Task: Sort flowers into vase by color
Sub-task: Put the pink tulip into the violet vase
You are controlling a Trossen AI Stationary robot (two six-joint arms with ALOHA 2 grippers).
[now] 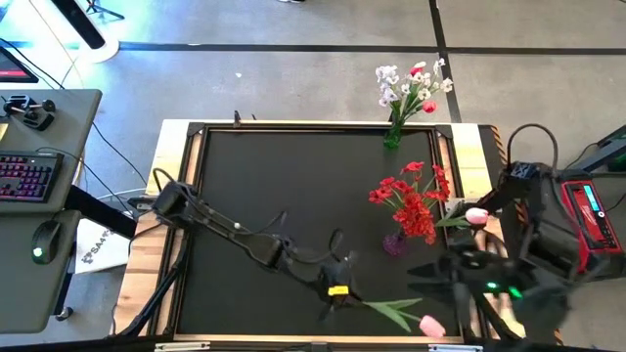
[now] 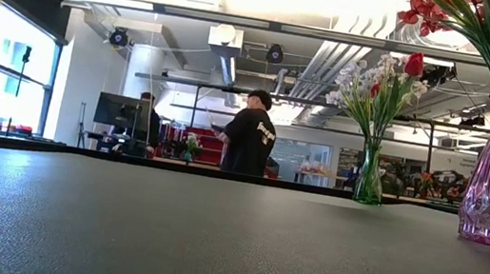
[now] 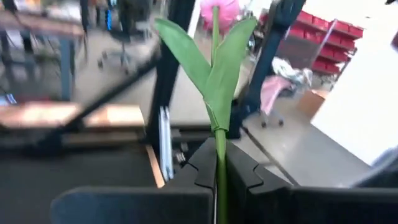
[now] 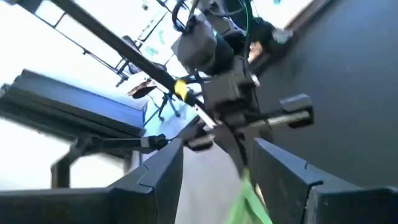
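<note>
My left gripper (image 1: 340, 296) is shut on a pink tulip (image 1: 430, 325) near the table's near edge; the tulip's green leaves (image 3: 211, 68) and blossom (image 3: 221, 12) stick out ahead of it (image 3: 221, 155). My right gripper (image 1: 419, 277) is open, close to the right of the left one. In the right wrist view its fingers (image 4: 217, 149) stand on either side of a green leaf (image 4: 252, 202); I see no touch. A purple vase (image 1: 394, 242) holds red blossoms (image 1: 416, 200). A green vase (image 1: 393, 137) holds white-lavender sprigs and a red tulip. My left gripper pinches the tulip's stem (image 3: 221, 140) between its two fingers, just below the leaves. The fingers come from the table's left and lie roughly along the stem. The tulip sticks out past the fingertips toward the table's right, blossom farthest out.
A second pink tulip (image 1: 476, 215) shows just right of the purple vase; whether it stands in the vase I cannot tell. The table's wooden rim (image 1: 469, 147) frames the black mat. A desk with keyboard (image 1: 29, 176) stands left. People (image 2: 250, 133) stand in the room behind.
</note>
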